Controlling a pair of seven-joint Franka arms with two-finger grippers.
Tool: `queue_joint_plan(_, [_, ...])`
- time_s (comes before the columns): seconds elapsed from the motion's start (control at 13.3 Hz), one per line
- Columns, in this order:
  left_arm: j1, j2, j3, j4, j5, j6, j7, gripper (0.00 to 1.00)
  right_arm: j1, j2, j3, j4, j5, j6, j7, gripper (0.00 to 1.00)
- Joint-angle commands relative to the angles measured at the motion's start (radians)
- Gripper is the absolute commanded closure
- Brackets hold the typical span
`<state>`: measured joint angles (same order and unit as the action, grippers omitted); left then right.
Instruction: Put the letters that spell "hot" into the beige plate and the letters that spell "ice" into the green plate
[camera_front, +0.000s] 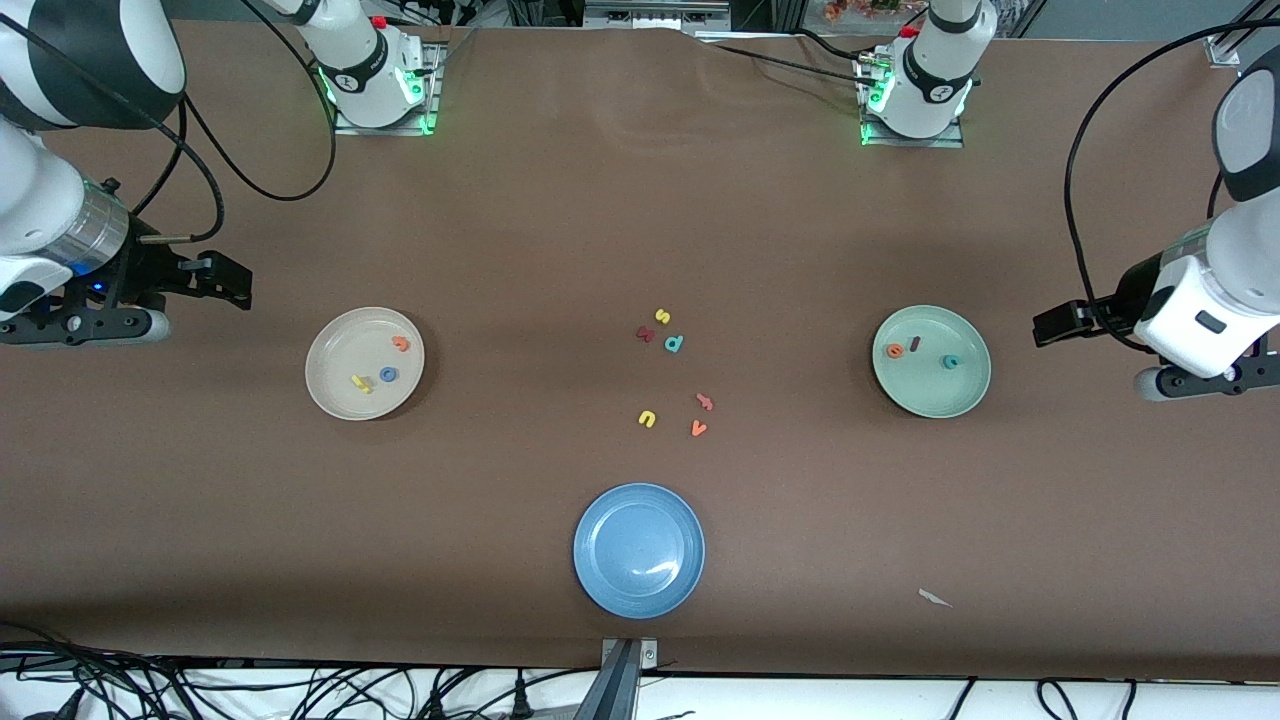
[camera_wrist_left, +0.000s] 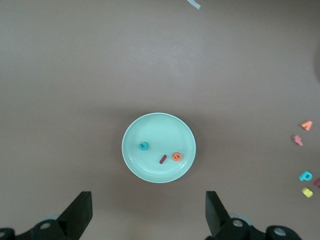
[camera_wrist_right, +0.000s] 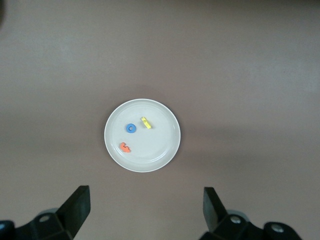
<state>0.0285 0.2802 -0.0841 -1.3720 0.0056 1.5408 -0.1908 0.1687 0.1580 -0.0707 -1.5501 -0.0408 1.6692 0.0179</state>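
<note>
Table (camera_front: 640, 200): plain brown, no pattern.
Beige plate (camera_front: 340, 395): cream-beige, plain. In it: yellow "h" (camera_front: 361, 382), blue "o" (camera_front: 388, 374), orange "t" (camera_front: 401, 343).
Green plate (camera_front: 935, 400): pale sage green, plain. In it: orange "e" (camera_front: 894, 350), dark red "i" (camera_front: 914, 343), teal "c" (camera_front: 951, 362).
Blue plate (camera_front: 610, 580): mid blue, plain, with a white glint.
Loose letters at mid-table: yellow "s" (camera_front: 662, 316); dark red letter (camera_front: 645, 334); teal letter (camera_front: 674, 344); salmon-pink letter (camera_front: 705, 402); yellow "u" (camera_front: 647, 419); orange "v" (camera_front: 698, 428).
Paper scrap (camera_front: 935, 598): white.
Arms (camera_front: 940, 70): white with black bands, green lights at the bases.
Left gripper (camera_wrist_left: 149, 212) and right gripper (camera_wrist_right: 146, 210): black fingers.
</note>
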Motion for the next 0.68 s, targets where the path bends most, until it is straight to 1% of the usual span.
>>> queue_joint_plan(0.0, [0.014, -0.030, 0.012, -0.039, -0.035, 0.022, 0.082, 0.01, 0.003, 0.000, -0.004, 0.019, 0.019, -0.022, -0.022, 0.00])
queue_joint_plan(0.6, [0.022, -0.016, 0.010, -0.055, -0.041, 0.022, 0.083, 0.01, 0.002, -0.008, -0.011, 0.019, 0.022, -0.042, -0.022, 0.00])
